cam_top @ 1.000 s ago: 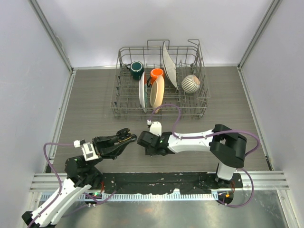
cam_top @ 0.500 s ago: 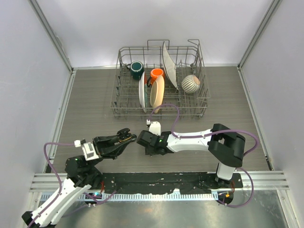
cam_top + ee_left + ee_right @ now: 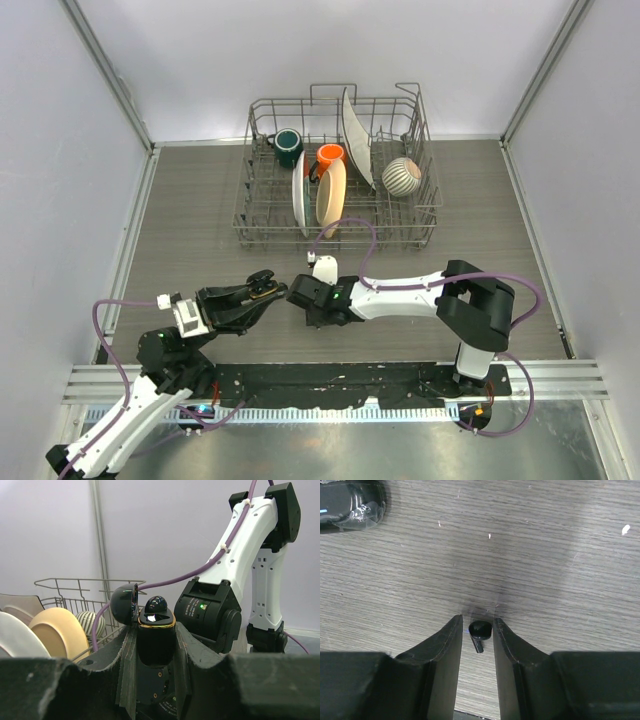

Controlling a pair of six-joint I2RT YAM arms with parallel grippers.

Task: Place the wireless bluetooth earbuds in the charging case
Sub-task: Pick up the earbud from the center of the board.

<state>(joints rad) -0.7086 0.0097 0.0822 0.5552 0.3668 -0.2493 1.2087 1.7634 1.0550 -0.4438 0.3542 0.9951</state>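
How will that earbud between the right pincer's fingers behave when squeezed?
The earbud looks tiny, smooth and rounded, so it may squirt out or roll if the right pincer closes off-centre. Its short stem lies flat on the table, probably limiting rolling. Likely rigid and light.
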